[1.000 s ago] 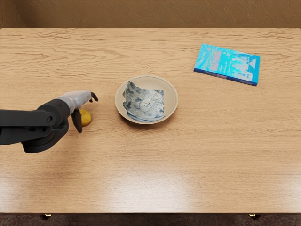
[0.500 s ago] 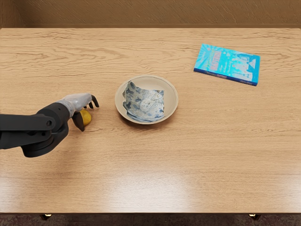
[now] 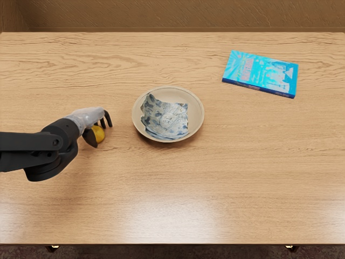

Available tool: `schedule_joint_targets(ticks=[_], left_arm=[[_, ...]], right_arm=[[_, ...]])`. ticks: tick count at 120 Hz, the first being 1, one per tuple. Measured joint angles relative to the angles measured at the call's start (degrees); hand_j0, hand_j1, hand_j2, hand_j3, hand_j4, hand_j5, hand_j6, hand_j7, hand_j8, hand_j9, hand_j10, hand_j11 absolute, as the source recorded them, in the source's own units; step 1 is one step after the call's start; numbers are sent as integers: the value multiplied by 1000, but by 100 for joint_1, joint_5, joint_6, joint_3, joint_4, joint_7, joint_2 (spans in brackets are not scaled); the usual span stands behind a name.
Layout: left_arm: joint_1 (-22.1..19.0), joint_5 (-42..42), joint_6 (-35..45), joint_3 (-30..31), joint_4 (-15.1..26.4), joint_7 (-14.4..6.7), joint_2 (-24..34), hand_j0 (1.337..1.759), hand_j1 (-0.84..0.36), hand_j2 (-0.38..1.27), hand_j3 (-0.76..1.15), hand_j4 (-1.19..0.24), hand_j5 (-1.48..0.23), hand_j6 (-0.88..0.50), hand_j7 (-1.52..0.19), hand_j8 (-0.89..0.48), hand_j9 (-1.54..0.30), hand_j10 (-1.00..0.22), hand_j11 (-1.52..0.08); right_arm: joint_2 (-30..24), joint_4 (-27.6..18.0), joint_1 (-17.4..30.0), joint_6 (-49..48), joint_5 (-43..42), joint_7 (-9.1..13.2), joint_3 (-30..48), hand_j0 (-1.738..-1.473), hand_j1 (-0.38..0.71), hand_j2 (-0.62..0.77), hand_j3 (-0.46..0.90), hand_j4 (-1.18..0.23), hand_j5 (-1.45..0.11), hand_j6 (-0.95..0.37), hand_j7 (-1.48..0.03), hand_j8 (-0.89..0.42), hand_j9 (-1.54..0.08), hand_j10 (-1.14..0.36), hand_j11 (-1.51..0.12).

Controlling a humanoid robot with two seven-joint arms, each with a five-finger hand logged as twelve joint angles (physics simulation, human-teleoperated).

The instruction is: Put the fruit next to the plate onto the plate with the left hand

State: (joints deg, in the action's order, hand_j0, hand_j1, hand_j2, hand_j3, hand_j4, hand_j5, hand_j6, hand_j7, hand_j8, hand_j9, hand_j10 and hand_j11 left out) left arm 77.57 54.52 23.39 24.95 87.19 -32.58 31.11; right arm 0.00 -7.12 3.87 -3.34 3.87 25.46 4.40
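A small yellow fruit [image 3: 98,134] lies on the table left of the plate [image 3: 197,115], a beige dish with a blue and white pattern inside. My left hand [image 3: 95,125] comes in from the left edge and partly covers the fruit. Its fingers curl down over the top and far side, and the thumb presses the near side. Part of the fruit is hidden by the hand. The fruit still looks to rest on the table, about a hand's width from the plate's left rim. The right arm does not show.
A blue book [image 3: 260,73] lies flat at the back right of the wooden table [image 3: 215,183]. The table's far edge meets a brown wall.
The left hand has lowered onto the fruit and its fingers have curled down around it. The fruit, plate and book have not moved.
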Motion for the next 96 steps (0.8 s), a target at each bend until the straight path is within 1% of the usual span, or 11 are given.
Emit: schedule_joint_targets(ticks=[18, 26, 45, 53, 64, 73, 78, 84, 86, 93, 96], left_arm=[[-5, 18, 4, 35, 0, 2, 0, 1657, -248, 108, 0, -523, -665, -524, -665, -490, -677, -517, -677], [-27, 33, 7, 41, -1, 2, 0, 1656, -254, 100, 0, -545, -667, -548, -676, -466, -694, -531, -694], [-31, 23, -8, 47, 0, 0, 0, 1653, -268, 85, 0, -575, -728, -487, -739, -417, -755, -561, -754], [-32, 14, -14, 47, 1, -1, 8, 1651, -276, 89, 0, -594, -767, -462, -778, -392, -794, -578, -794], [-33, 9, -26, 47, 1, -4, 15, 1648, -286, 108, 0, -632, -828, -438, -840, -363, -858, -548, -862], [-31, 10, -39, 47, 0, -7, 26, 1646, -271, 92, 0, -676, -876, -446, -897, -355, -919, -550, -923], [-31, 10, -44, 48, -1, -7, 26, 1645, -267, 141, 0, -703, -899, -473, -924, -368, -949, -567, -956], [-30, 13, -66, 48, -1, -7, 32, 1639, -281, 190, -74, -742, -933, -492, -962, -372, -988, -574, -1001], [-30, 17, -72, 48, -1, -8, 30, 1639, -282, 180, -47, -755, -941, -490, -972, -367, -999, -570, -1013], [-30, 22, -90, 46, 1, -9, 38, 1633, -275, 162, -58, -792, -965, -485, -1004, -352, -1033, -551, -1049], [-26, 21, -101, 46, 2, -11, 50, 1625, -269, 169, -121, -804, -975, -484, -1017, -354, -1047, -554, -1062]], right_arm=[[0, 0, 0, 0, 0, 1, 0, -1658, -349, 0, 0, 0, 0, -1, 0, 0, 0, 0, 0], [0, 0, 0, 0, 0, 1, 0, -1658, -349, 0, 0, 0, 0, -1, 0, 0, 0, 0, 0], [0, 0, 0, 0, 0, 1, 0, -1658, -349, 0, 0, 0, 0, -1, 0, -1, 0, 0, 0], [0, 0, 0, -1, 0, 1, 0, -1658, -349, 0, 0, 0, 0, -1, 0, -1, 0, 0, 0], [0, 0, 0, 0, 0, 2, 0, -1658, -349, 0, 0, -1, 0, -1, 0, -1, 0, -1, 0], [0, 0, 0, -1, 0, 1, 0, -1658, -349, 0, 0, -1, 0, -1, 0, -1, 0, -1, 0], [0, 0, 0, -1, 0, 2, 0, -1658, -349, 0, 0, -1, 0, -1, 0, -1, 0, -1, 0], [0, 0, 0, 0, 0, 2, 0, -1658, -349, 0, 0, -1, 0, -1, 0, -1, 0, -1, 0], [0, 0, 0, 0, 0, 1, 0, -1658, -349, 0, 0, -1, 0, -1, 0, -1, 0, -1, 0], [0, 0, 0, 0, 0, 1, 0, -1658, -349, 0, 0, -1, 0, -1, 0, -1, 0, -1, 0], [0, 0, 0, 0, 0, 2, 0, -1658, -349, 0, 0, -1, 0, -1, 0, -1, 0, -1, 0]])
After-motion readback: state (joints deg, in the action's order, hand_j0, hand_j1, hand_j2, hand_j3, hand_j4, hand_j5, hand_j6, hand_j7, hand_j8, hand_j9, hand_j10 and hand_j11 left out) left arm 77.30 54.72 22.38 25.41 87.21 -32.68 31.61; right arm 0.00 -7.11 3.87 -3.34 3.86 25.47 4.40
